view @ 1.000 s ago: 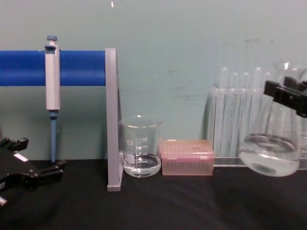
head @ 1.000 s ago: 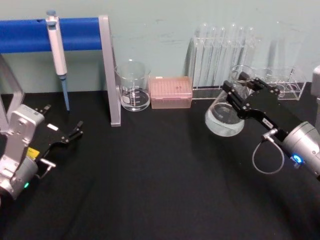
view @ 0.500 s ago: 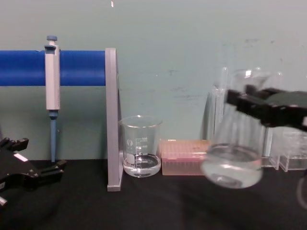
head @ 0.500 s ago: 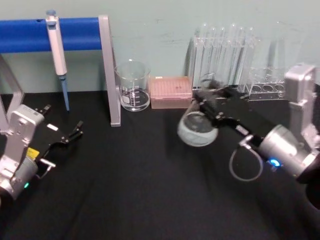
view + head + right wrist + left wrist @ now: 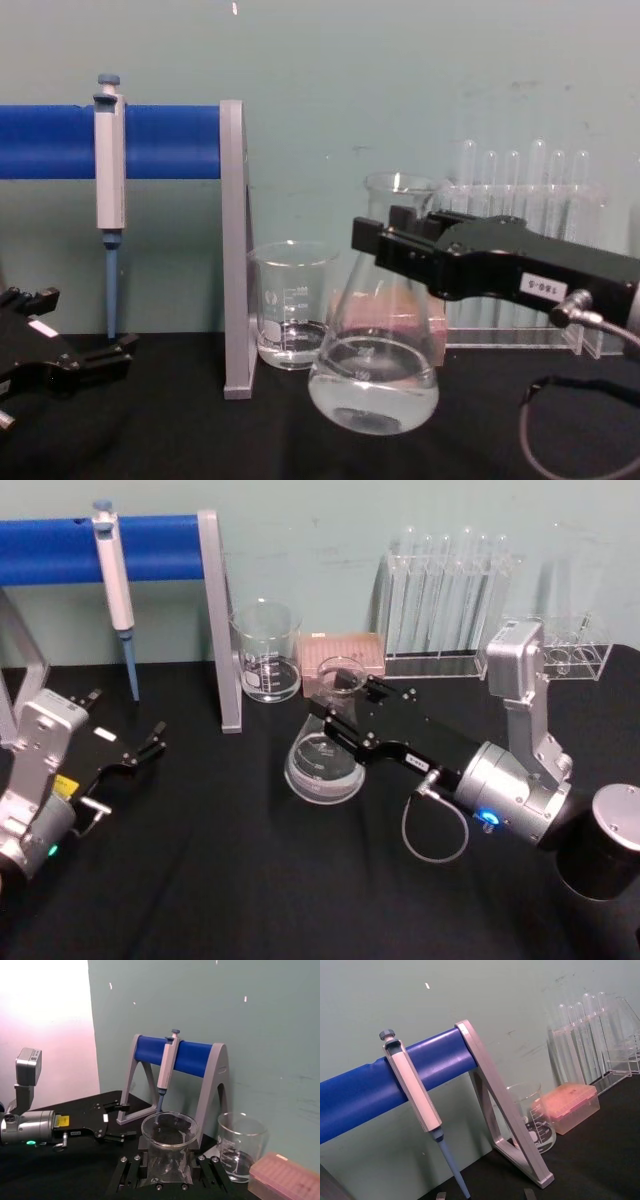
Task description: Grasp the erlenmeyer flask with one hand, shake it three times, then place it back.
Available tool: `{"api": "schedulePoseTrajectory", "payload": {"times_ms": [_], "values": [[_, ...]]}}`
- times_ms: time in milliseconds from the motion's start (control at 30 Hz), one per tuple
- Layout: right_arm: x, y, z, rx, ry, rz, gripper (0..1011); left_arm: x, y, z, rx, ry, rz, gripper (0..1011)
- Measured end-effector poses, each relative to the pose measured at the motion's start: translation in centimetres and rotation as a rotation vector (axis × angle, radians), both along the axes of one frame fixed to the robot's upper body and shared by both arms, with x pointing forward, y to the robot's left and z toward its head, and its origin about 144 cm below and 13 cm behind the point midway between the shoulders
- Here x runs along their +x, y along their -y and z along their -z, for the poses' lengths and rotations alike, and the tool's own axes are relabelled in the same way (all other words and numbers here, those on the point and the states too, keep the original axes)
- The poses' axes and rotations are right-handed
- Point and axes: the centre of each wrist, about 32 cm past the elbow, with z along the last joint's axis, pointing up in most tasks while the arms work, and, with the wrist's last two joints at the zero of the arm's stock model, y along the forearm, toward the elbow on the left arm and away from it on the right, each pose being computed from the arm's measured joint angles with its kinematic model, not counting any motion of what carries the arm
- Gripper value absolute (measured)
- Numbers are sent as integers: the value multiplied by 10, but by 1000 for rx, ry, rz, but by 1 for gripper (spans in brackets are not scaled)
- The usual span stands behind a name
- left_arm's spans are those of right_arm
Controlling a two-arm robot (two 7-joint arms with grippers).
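The flask (image 5: 322,765) is hanging in the right hand (image 5: 345,708) over the middle of the bench (image 5: 250,880), nearer the robot than the other glassware. The hand's two black fingers are clamping the narrow neck just under the rim, one on each side. In the chest view the flask (image 5: 375,370) is tilting slightly, and a little clear liquid is pooling in its wide base. Whether the base is touching the bench I cannot tell. The right arm is reaching in from the right, and one small white numbered label (image 5: 540,286) is showing on the hand.

The left hand (image 5: 125,717) is resting low at the near left, well apart from the flask. Its two fingers are standing spread, gripping nothing.

Farther back on the left, one stand (image 5: 215,620) with a blue bar and grey legs is carrying one pipette (image 5: 115,580), which is hanging tip down. Just right of the stand's leg, one beaker (image 5: 266,652) is standing upright with a little liquid in it. One pink tip box (image 5: 345,658) is sitting just beside the beaker, behind the flask's rim.

Against the back wall, two clear racks are standing side by side. The taller rack (image 5: 440,660) is holding a row of tall test tubes (image 5: 445,590), overlapping too much to count. The lower rack (image 5: 565,658) is standing at the far right.
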Motion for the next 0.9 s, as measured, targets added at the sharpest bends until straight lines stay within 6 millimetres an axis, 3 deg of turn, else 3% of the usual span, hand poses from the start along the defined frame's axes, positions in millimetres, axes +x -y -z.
{"api": "schedulePoseTrajectory", "payload": {"times_ms": [900], "values": [[15, 12, 16, -48, 17, -4, 449, 0, 0, 0, 0, 0, 0, 1001]]}}
